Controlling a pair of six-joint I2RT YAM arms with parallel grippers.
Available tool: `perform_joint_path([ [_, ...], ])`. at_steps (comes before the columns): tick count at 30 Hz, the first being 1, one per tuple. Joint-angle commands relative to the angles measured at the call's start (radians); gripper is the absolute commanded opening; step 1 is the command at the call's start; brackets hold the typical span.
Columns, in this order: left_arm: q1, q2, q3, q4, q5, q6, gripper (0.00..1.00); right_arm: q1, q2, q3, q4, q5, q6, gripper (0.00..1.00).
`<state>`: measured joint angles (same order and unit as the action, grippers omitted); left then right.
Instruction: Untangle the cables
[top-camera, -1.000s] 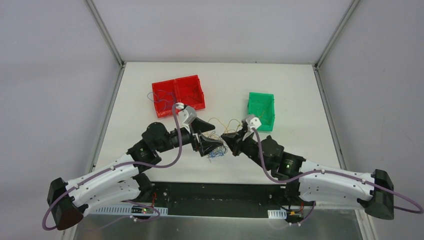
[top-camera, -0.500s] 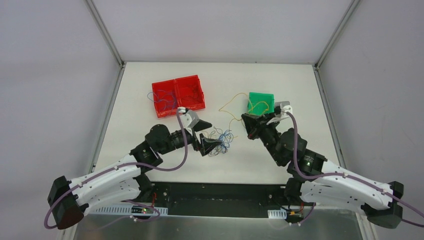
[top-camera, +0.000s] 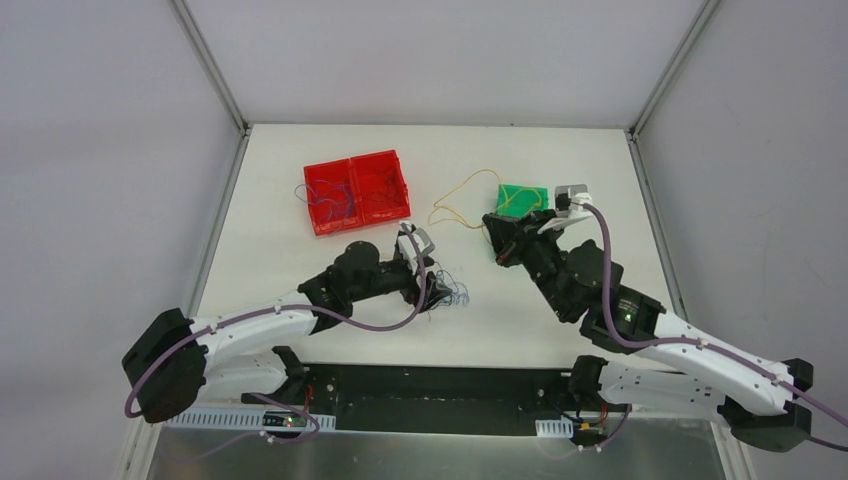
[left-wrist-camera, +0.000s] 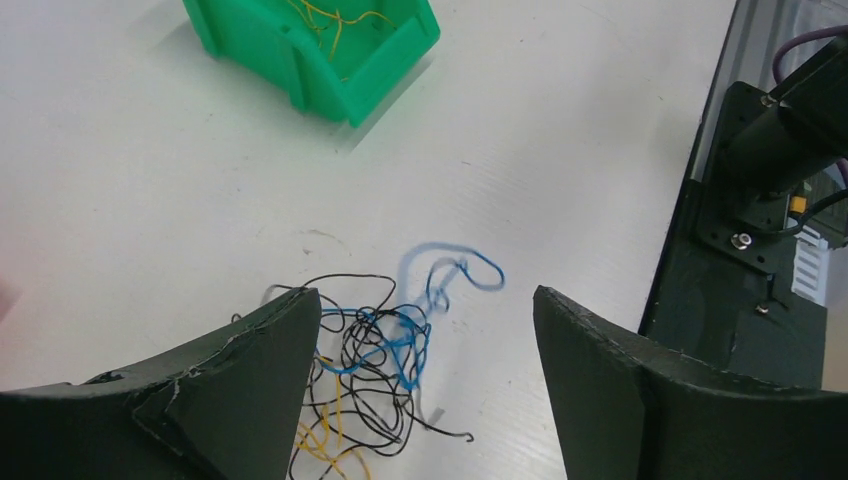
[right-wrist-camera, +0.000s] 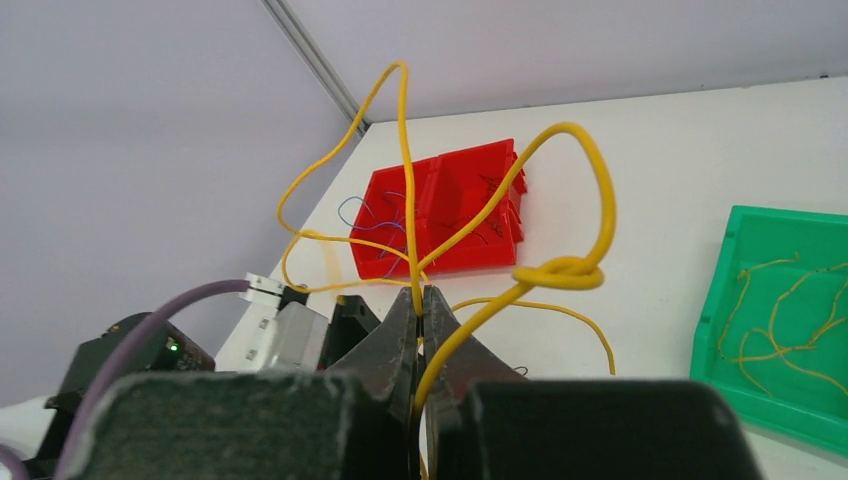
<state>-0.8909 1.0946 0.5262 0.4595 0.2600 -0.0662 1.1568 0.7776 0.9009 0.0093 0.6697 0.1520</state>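
Note:
A tangle of thin black, blue and yellow cables (left-wrist-camera: 375, 365) lies on the white table between the fingers of my left gripper (left-wrist-camera: 425, 380), which is open over it; it also shows in the top view (top-camera: 447, 293). My right gripper (right-wrist-camera: 421, 296) is shut on a yellow cable (right-wrist-camera: 560, 272) that loops up and carries a knot. In the top view this yellow cable (top-camera: 455, 200) hangs from my right gripper (top-camera: 497, 240) beside the green bin (top-camera: 524, 196).
The green bin (left-wrist-camera: 385, 70) holds yellow cables (right-wrist-camera: 790, 325). A red double bin (top-camera: 358, 190) at the back left holds blue and dark cables. The black base rail (left-wrist-camera: 760, 200) lies along the table's near edge.
My right gripper pulled the yellow cable out of the tangle and carried it right and back towards the green bin. My left gripper moved lower over the remaining tangle.

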Motion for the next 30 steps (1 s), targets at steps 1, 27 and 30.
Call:
perform_joint_path([
  [1, -0.005, 0.061, 0.045, 0.140, 0.006, 0.057, 0.77, -0.003, -0.001, 0.063, -0.005, -0.015, 0.026, 0.00],
  [27, -0.004, -0.234, 0.023, -0.126, -0.522, -0.139, 0.79, -0.470, 0.348, 0.182, -0.398, 0.170, 0.064, 0.00],
  [30, -0.005, -0.258, 0.018, -0.136, -0.516, -0.141, 0.79, -0.549, 0.429, 0.184, -0.397, 0.071, 0.091, 0.00],
])
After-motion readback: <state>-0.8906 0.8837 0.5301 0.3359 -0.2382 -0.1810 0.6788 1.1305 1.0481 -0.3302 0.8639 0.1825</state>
